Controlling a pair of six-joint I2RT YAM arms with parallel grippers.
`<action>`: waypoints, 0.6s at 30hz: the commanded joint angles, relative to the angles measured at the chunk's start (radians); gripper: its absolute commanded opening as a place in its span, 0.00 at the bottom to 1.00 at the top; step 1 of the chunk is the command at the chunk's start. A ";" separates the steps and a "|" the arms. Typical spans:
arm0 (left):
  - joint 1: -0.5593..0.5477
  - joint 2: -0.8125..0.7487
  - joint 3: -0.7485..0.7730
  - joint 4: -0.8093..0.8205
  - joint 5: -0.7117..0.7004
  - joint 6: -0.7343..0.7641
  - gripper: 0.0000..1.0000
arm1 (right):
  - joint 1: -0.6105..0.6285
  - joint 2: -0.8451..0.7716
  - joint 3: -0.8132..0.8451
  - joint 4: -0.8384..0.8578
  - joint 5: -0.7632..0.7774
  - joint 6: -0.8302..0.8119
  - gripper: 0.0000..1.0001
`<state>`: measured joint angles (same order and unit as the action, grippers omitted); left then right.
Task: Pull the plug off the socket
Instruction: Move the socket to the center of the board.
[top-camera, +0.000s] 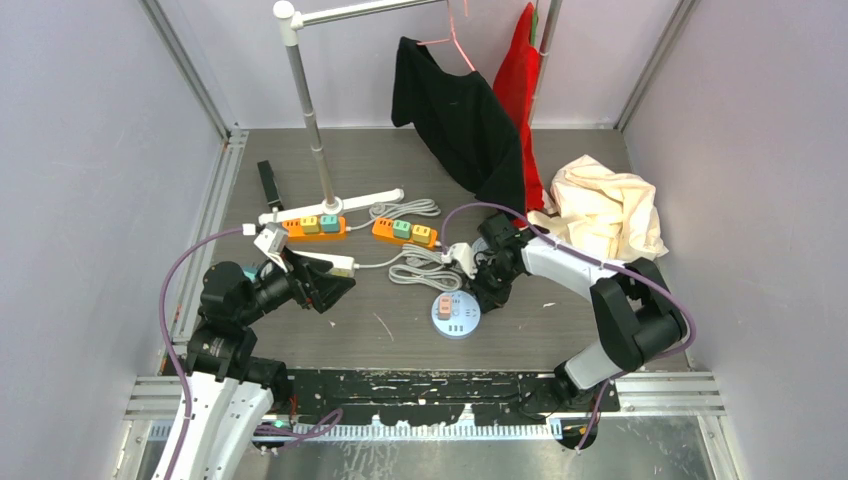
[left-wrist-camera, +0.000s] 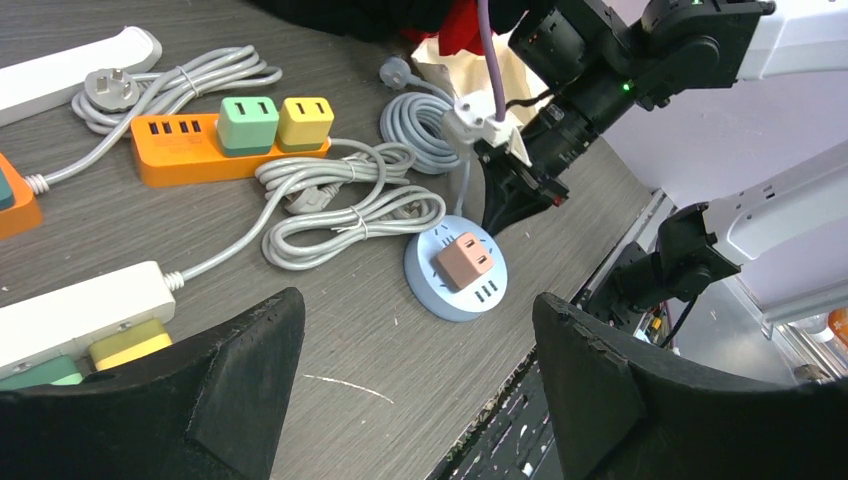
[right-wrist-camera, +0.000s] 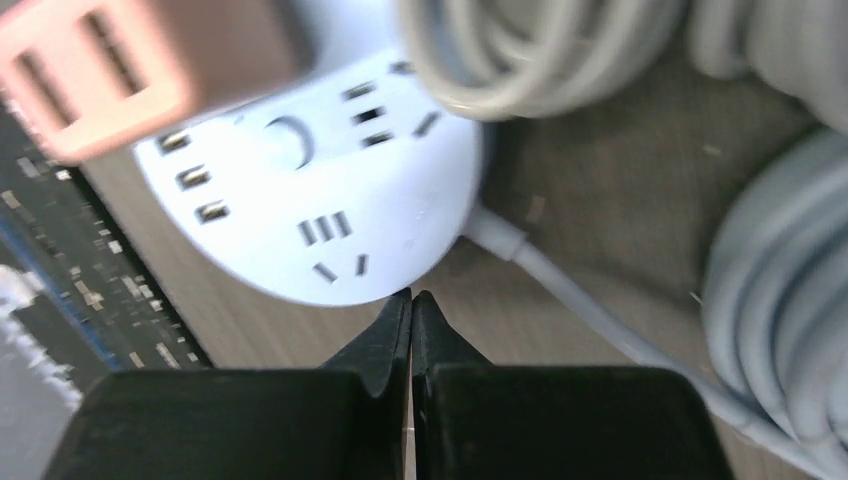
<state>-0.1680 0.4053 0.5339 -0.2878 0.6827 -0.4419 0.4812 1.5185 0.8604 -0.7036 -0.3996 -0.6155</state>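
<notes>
One pink plug (left-wrist-camera: 466, 262) sits in the round socket (left-wrist-camera: 421, 277); right gripper (right-wrist-camera: 411, 298), closed and empty, just beside it; left gripper (top-camera: 338, 292) wide open, empty.

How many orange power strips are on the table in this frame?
2. One orange power strip lies by the rack's base; the other orange strip lies right of it, beside coiled grey cables. None looks hidden.

- I see the round socket (top-camera: 462, 326) near the middle of the table (top-camera: 400, 335), with the plug (top-camera: 445, 306) seated on its left part.
- A coiled cable (top-camera: 425, 270) lies just far of it.
- Farther back, a left power strip (top-camera: 314, 226) and a right power strip (top-camera: 404, 231) lie side by side.
- My right gripper (right-wrist-camera: 411, 297) sits at the socket's far-right edge.
</notes>
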 joint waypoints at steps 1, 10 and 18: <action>0.006 -0.006 0.002 0.057 0.024 -0.006 0.83 | 0.061 -0.001 0.038 -0.065 -0.148 -0.028 0.04; 0.006 0.016 -0.010 0.103 0.069 -0.049 0.83 | 0.079 -0.119 0.073 -0.123 -0.095 -0.063 0.06; -0.144 0.093 -0.081 0.342 -0.019 -0.299 0.74 | -0.037 -0.306 0.093 -0.184 -0.363 -0.100 0.31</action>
<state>-0.1982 0.4648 0.4751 -0.1322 0.7300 -0.6006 0.4786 1.2987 0.9234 -0.8555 -0.6052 -0.6792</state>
